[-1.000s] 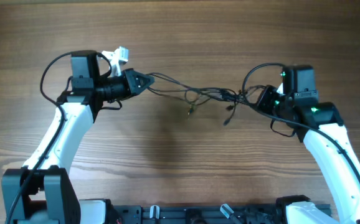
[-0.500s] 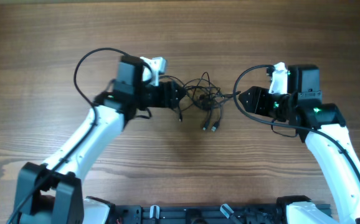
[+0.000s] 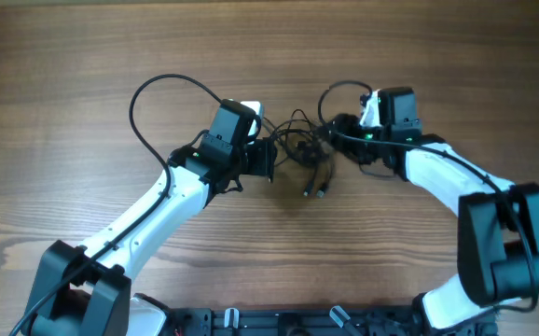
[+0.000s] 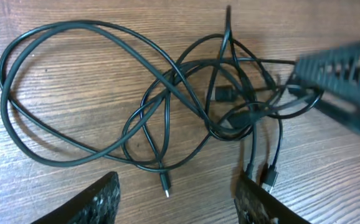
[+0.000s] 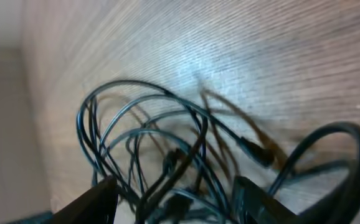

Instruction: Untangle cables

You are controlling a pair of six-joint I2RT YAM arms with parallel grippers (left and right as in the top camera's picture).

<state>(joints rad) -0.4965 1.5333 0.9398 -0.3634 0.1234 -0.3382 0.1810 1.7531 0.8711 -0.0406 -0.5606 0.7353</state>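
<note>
The cables [image 3: 299, 142] lie in one loose tangled heap on the wooden table, between my two grippers. Two plug ends [image 3: 316, 189] stick out toward the front. In the left wrist view the cables [image 4: 167, 93] spread in wide loops ahead of my left gripper [image 4: 177, 205]. It is open, with only a small plug end [image 4: 165, 186] lying between its fingers. My left gripper [image 3: 271, 161] sits at the heap's left edge. My right gripper [image 3: 337, 142] is at the right edge. The blurred right wrist view shows my right gripper [image 5: 174, 202] open, with cable strands [image 5: 149, 143] running loosely between its fingers.
The left arm's thick black wire [image 3: 158, 93] loops up behind it, and the right arm's thick wire [image 3: 339, 89] arches over the heap's right side. A black rail [image 3: 325, 322] runs along the table's front edge. Bare wood table [image 3: 269, 243] surrounds the heap.
Both grippers have opened and let go of the cables. The cables, stretched in a line before, now lie slack in a heap. Both arms have moved in toward the centre.
</note>
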